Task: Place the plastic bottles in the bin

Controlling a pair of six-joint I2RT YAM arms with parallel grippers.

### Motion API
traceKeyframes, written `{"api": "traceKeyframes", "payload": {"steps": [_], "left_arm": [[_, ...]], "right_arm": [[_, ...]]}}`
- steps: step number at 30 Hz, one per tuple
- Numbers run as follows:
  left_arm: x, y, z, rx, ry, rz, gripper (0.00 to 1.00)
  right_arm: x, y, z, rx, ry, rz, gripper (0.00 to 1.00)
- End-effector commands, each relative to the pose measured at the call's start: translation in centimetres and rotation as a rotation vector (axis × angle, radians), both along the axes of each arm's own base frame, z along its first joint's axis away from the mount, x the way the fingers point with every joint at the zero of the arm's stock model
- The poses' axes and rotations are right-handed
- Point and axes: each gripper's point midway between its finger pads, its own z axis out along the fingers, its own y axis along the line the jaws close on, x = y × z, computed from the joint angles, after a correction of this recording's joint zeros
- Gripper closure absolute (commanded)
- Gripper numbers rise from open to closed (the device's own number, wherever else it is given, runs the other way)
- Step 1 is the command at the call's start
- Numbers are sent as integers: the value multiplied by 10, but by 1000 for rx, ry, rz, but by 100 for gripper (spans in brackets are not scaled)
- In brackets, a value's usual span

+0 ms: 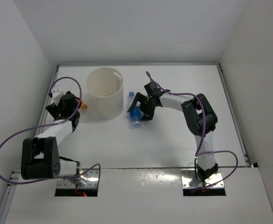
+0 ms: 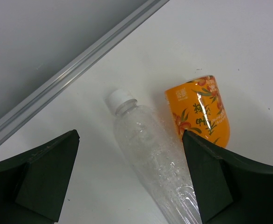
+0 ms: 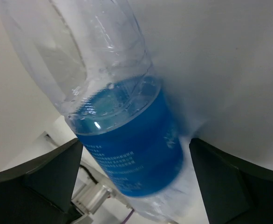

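— How is the white table (image 1: 164, 140) viewed?
— Downward, from high above and behind its near edge.
— And the wrist views?
— Held close: left at the orange-labelled plastic bottle (image 2: 199, 114), right at the blue-labelled clear plastic bottle (image 3: 127, 154); both are shared overhead.

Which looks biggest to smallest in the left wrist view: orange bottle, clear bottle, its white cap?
1. clear bottle, running out of frame.
2. orange bottle, partly hidden; true order of these two is unsure.
3. white cap, clearly smallest.
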Motion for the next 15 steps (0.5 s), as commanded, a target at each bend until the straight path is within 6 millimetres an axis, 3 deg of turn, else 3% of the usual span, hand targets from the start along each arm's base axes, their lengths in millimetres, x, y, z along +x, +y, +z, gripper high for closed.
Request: {"api": "traceKeyframes", "payload": {"steps": [1, 5, 9, 14, 15], "left_arm": [[10, 1, 17, 3, -54, 14, 0], [9, 3, 15, 2, -55, 39, 0], [9, 3, 11, 1, -44, 39, 0], [3, 5, 2, -30, -49, 86, 0], [3, 5, 2, -36, -56, 90, 0]], "right_arm": [[0, 8, -9, 43, 48, 6, 2], [-10, 8, -28, 52, 113, 5, 7], [-22, -3, -40, 37, 139, -6, 21], [-10, -16, -18, 16, 81, -42, 42], [-9, -21, -23, -17, 75, -48, 45]]}}
